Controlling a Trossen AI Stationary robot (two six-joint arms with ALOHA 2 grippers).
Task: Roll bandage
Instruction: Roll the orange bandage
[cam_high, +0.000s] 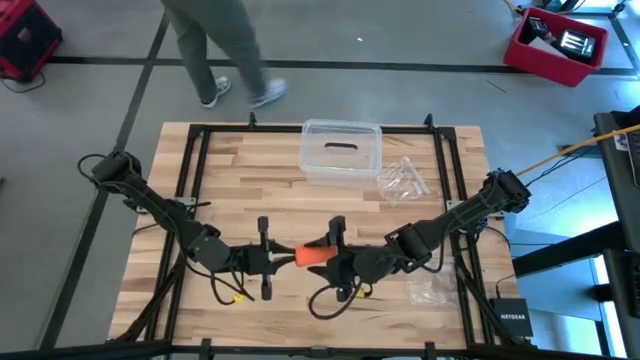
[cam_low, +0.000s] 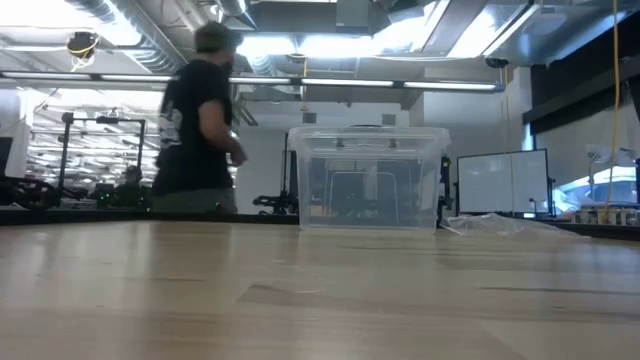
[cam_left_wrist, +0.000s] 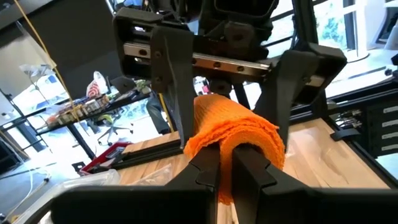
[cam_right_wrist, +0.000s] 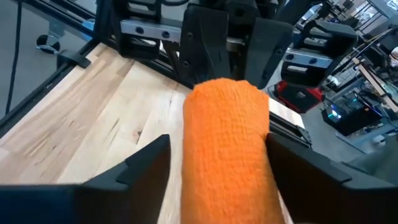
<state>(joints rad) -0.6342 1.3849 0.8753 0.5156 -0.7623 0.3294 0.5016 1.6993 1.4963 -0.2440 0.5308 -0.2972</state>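
Observation:
The bandage (cam_high: 312, 255) is a compact bright orange roll between my two grippers over the table's near middle. My left gripper (cam_high: 290, 257) comes from the left, and its fingers (cam_left_wrist: 227, 165) are shut at the roll's end that faces it. My right gripper (cam_high: 322, 258) comes from the right, its fingers (cam_right_wrist: 217, 171) spread on both sides of the roll (cam_right_wrist: 227, 143). The low view shows neither the grippers nor the bandage. My left gripper has its two fingers close together at the roll's left end (cam_left_wrist: 245, 146), where folds of fabric arch over the fingertips. The fingers come level from the table's left. How many layers they hold is hidden. My right gripper is closing on the roll's round sides (cam_right_wrist: 264, 134) with its two wide-set fingers (cam_right_wrist: 298, 165). The fingers come level from the table's right and lie along the roll. The roll lies level and looks clear of the table.
A clear plastic box (cam_high: 340, 152) stands at the table's far middle. Crinkled clear bags lie to its right (cam_high: 403, 180) and at the near right (cam_high: 432, 288). A person (cam_high: 215, 50) walks past beyond the far edge. Bare wood shows on the left (cam_high: 170, 300).

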